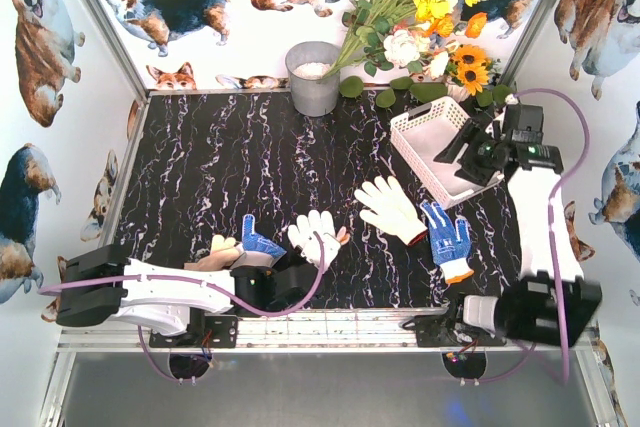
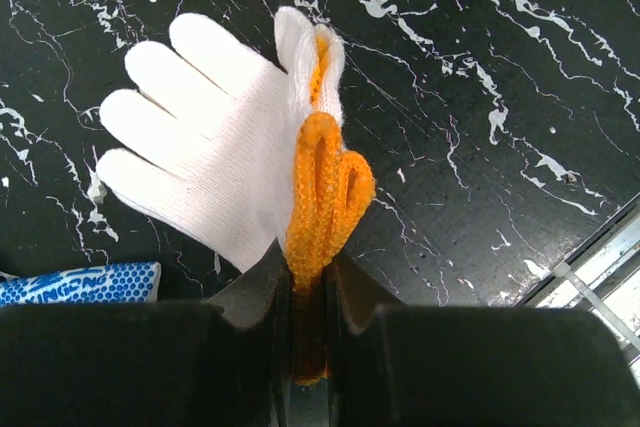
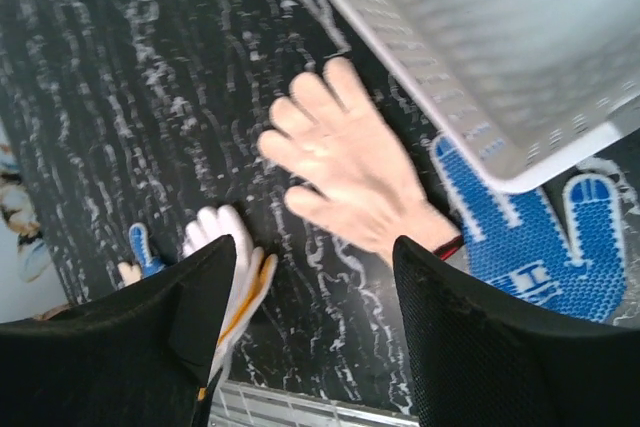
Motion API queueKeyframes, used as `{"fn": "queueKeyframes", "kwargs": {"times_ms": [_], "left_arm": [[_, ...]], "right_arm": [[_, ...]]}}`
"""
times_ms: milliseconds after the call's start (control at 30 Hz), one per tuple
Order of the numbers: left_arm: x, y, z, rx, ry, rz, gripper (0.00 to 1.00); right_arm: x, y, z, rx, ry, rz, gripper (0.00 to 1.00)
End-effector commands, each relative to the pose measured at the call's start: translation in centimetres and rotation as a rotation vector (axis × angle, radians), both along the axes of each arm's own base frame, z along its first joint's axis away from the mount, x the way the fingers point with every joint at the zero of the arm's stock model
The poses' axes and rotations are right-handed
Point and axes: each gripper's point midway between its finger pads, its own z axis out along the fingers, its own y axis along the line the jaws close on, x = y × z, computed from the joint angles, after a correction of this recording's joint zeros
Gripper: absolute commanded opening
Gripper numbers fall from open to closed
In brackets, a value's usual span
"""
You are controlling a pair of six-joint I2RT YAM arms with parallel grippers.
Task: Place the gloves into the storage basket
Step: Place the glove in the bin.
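Five gloves [image 1: 390,209], one storage basket [image 1: 425,132].
The left wrist view shows the left gripper [image 2: 308,269] pinching the white-and-orange glove [image 2: 210,137]; the right gripper [image 3: 312,257] hangs spread.

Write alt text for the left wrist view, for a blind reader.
The left pincer is shut on the orange palm side of a white knit glove, seen against the black marbled table. A blue dotted glove shows at left.

Black white-veined tabletop [image 1: 220,177], white-and-orange glove [image 2: 200,147], blue-dotted glove [image 1: 447,237] with orange cuff, white lattice basket [image 1: 422,129].
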Motion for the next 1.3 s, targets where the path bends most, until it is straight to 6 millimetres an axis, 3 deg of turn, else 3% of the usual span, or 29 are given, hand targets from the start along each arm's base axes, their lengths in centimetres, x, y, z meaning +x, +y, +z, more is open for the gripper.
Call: {"fn": "queueKeyframes", "kwargs": {"times_ms": [0, 100, 200, 500, 600, 633, 833, 900, 1133, 1267], "left_arm": [[0.3, 0.1, 1.2, -0.040, -0.002, 0.027, 0.00], [0.3, 0.3, 1.5, -0.052, 0.004, 0.030, 0.00], [0.3, 0.2, 1.7, -0.069, 0.009, 0.029, 0.00], [0.4, -0.1, 1.4, -0.065, 0.012, -0.021, 0.00], [0.3, -0.3, 1.6, -0.056, 0.008, -0.044, 0.00], [0.4, -0.3, 1.8, -0.058, 0.004, -0.046, 0.00], [0.2, -0.9, 2.1, -0.075, 0.001, -0.082, 0.00], [0.0, -1.4, 2.2, -0.065, -0.002, -0.111, 0.00], [-0.3, -2.5, 1.7, -0.029, 0.004, -0.161, 0.00], [-0.3, -3.0, 2.1, -0.035, 0.000, -0.174, 0.00]], "right_arm": [[-2.7, 2.6, 3.6, 0.031, -0.091, 0.018, 0.68], [-5.0, 5.1, 4.6, 0.120, -0.116, 0.048, 0.70], [-6.9, 8.0, 4.0, 0.207, -0.098, 0.079, 0.70], [-11.2, 17.0, -0.3, 0.374, 0.050, 0.222, 0.75], [-12.1, 19.5, -2.2, 0.422, 0.102, 0.259, 0.77], [-12.8, 20.6, -3.8, 0.423, 0.149, 0.274, 0.79], [-13.8, 22.9, -5.8, 0.489, 0.216, 0.271, 0.84], [-13.8, 23.0, -6.3, 0.510, 0.234, 0.239, 0.92], [-13.0, 23.4, -6.1, 0.565, 0.233, 0.177, 0.94], [-13.2, 24.0, -7.5, 0.550, 0.287, 0.172, 0.95]]}}
